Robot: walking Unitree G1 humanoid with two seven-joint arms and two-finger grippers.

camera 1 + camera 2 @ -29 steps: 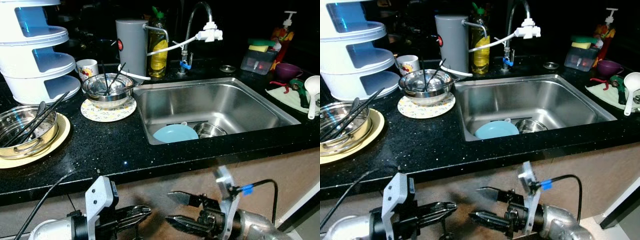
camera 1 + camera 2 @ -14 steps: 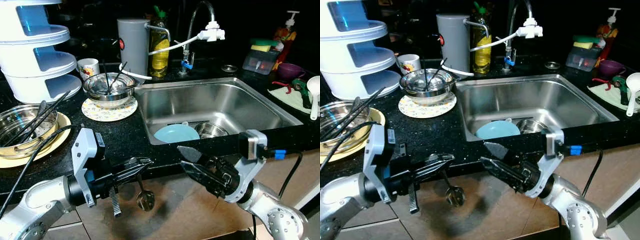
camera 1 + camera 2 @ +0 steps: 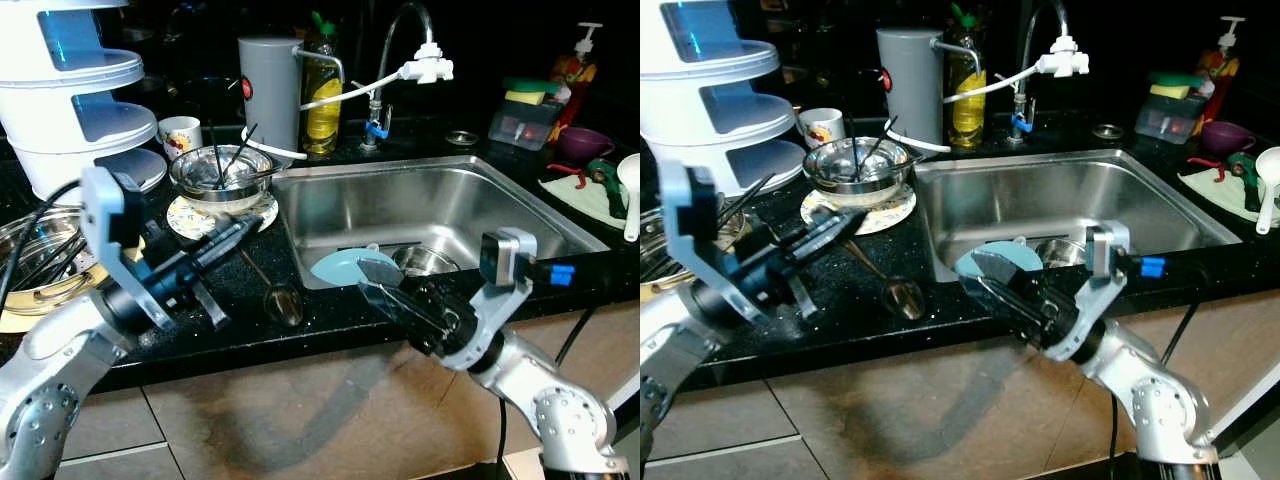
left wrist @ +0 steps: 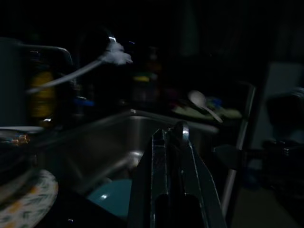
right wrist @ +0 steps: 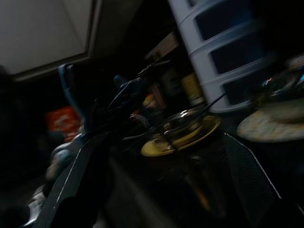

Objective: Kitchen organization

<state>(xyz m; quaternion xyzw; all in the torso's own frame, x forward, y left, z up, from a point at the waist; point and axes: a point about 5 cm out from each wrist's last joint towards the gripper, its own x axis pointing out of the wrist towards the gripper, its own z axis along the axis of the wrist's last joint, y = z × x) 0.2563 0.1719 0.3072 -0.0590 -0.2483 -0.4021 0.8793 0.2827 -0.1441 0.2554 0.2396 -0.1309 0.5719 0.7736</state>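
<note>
Spoon (image 3: 268, 288): metal, long-handled, handle pinched between the closed fingers of the left gripper (image 3: 232, 233), bowl end hanging low over the black counter (image 3: 330, 310) just left of the sink (image 3: 520, 205); whether the bowl touches the counter, cannot tell. Left wrist view shows the two fingers pressed together with the spoon's metal handle between their tips. Judged step: carrying a loose utensil to its place, transport under way, not yet set down. Next move likely calls for lifting the spoon and steering it to a container, either the sink or the steel bowl (image 3: 215, 178) on the patterned mat (image 3: 255, 212), then easing the fingers apart; the dangling bowl end could snag the counter edge. Right gripper (image 3: 385, 285) is at the counter's front edge before the sink, fingers parted, holding nothing. Containers: sink holds a light blue plate (image 3: 335, 268) and a small steel dish (image 3: 425, 260); steel bowl holds several dark utensils; steel strainer (image 3: 30, 255) on a yellow plate (image 3: 15, 318) at far left holds dark sticks. White tiered rack (image 3: 75, 95) behind.
</note>
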